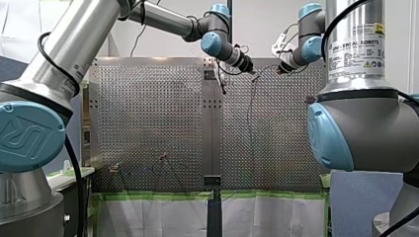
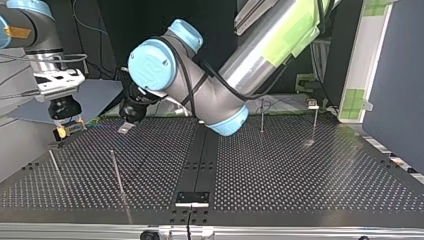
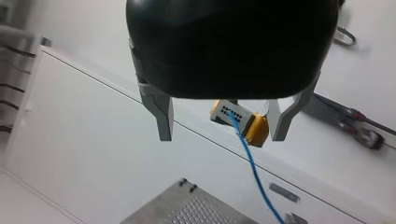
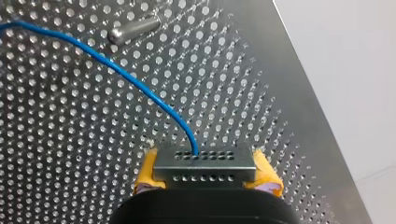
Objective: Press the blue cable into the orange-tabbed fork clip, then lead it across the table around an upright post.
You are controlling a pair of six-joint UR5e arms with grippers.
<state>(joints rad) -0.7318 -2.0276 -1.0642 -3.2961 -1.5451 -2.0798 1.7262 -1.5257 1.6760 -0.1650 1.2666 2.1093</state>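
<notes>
The blue cable [image 4: 140, 88] arcs over the perforated table to a small perforated metal block [image 4: 204, 165]. My right gripper [image 4: 205, 179] is shut on that block with its yellow pads [image 4: 268, 179]. In the left wrist view my left gripper [image 3: 222, 137] hangs open and empty, its metal fingers [image 3: 163, 116] wide apart. Past them I see the right gripper [image 3: 240, 122] with the cable [image 3: 254, 170] trailing down. The two grippers [image 1: 252, 69] [image 1: 282, 69] hover close together over the table's far side in the front view. A small orange-tabbed clip [image 1: 163, 158] sits near the arms.
Two thin upright posts [image 2: 117, 172] [image 2: 55, 167] stand near the right gripper [image 2: 65, 131] at the top view's left, and one post [image 4: 133, 29] shows beside the cable. Two more uprights [image 2: 261, 112] [image 2: 314, 117] stand at the top view's far right. A second small fixture [image 1: 114, 168] sits beside the clip.
</notes>
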